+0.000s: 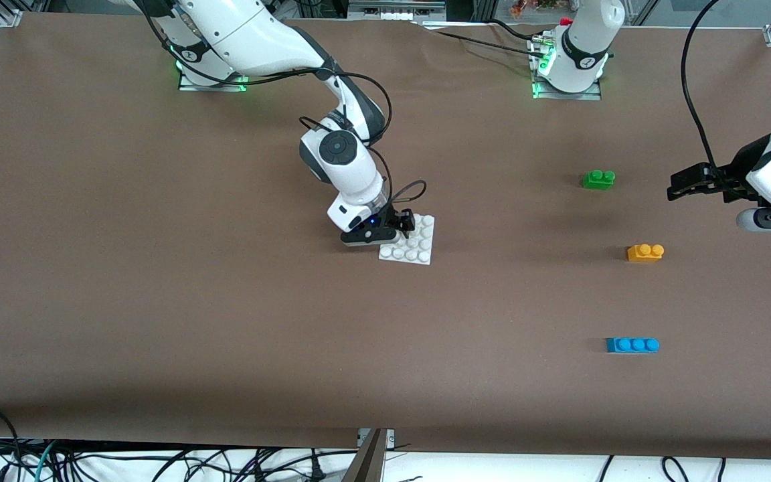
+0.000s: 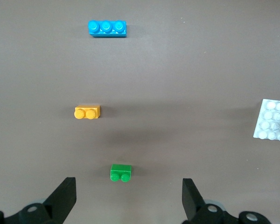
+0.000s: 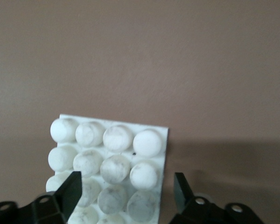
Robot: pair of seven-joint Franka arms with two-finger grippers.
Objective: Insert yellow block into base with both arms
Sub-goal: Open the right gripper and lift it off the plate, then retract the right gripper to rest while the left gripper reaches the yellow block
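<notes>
The yellow block lies alone on the table toward the left arm's end, between a green brick and a blue brick; it also shows in the left wrist view. The white studded base lies mid-table and shows close up in the right wrist view. My right gripper is low at the base's edge, open, with one finger over the studs and the other just off the plate's side. My left gripper hangs open and empty in the air near the left arm's end.
A green two-stud brick lies farther from the front camera than the yellow block, and sits between the left fingers in the left wrist view. A blue three-stud brick lies nearer. Brown table covering all around.
</notes>
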